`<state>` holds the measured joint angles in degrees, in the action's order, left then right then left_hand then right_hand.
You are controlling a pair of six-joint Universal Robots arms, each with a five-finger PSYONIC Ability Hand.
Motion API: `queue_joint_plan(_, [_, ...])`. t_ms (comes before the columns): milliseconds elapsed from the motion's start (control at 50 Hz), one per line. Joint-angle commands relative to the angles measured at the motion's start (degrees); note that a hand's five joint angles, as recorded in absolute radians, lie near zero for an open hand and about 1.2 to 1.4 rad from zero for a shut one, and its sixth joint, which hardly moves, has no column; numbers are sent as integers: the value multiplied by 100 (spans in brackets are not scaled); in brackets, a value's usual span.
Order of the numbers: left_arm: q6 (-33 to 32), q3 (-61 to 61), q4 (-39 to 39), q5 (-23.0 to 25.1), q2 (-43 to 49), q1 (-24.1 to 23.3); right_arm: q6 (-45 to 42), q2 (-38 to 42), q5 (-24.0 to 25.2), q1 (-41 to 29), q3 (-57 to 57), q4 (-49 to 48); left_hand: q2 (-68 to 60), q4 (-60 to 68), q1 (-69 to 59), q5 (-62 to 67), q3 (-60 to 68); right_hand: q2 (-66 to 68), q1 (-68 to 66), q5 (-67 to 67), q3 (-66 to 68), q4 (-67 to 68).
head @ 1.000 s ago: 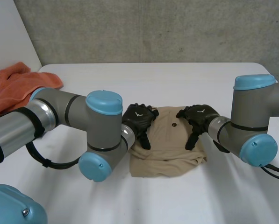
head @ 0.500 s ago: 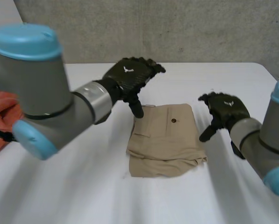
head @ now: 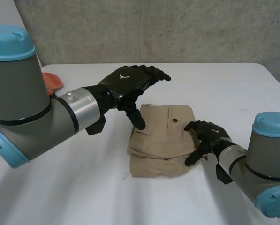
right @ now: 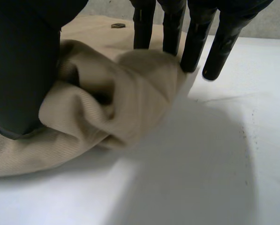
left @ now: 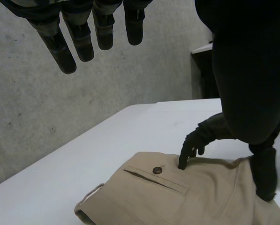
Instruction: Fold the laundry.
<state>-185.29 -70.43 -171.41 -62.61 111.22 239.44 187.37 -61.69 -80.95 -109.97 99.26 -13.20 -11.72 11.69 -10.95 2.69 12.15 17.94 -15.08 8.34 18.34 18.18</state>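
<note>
Tan trousers [head: 162, 140], folded into a small stack with a back pocket and button [head: 174, 120] on top, lie mid-table. My left hand [head: 130, 83] hovers above their far left corner, open, fingers straight and thumb pointing down, touching nothing. In the left wrist view the trousers [left: 177, 201] lie below its fingers [left: 79, 40]. My right hand [head: 204, 133] rests on the trousers' right edge near the front corner. In the right wrist view a bunched ridge of cloth [right: 130, 93] stands between its thumb [right: 22, 70] and straight fingers [right: 196, 37], which touch it.
An orange towel [head: 54, 80] lies at the table's far left, mostly behind my left arm. A grey concrete wall stands behind the table. White tabletop [head: 224, 89] runs around the trousers on all sides.
Both hands lifted off the trousers. The left hand rose and stayed up over the far left corner. The right hand swung out right, then came down on the right front edge.
</note>
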Motion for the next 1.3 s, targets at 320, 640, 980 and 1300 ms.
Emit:
queue_joint_plan(320, [2,-128,-33,3,31,58,-341,1140,-52,116,-2197,-25,134,-131,57,-231,-177,6206,-6492,6166,6166,6182])
queue_joint_plan(640, [11,-111,-33,-15,-31,41,-579,3215,-720,1197,-6392,1889,134,-131,57,-231,-177,6206,-6492,6166,6166,6182])
queue_joint_plan(980, [19,-322,-33,-24,-66,-12,-579,254,1055,1338,-2237,2190,134,-131,57,-231,-177,-315,29,-354,-355,-339])
queue_joint_plan(1300, [203,-436,-42,-217,-206,-29,-614,-142,1046,856,-205,653,117,-114,40,-214,-160,37,-323,-2,-3,13])
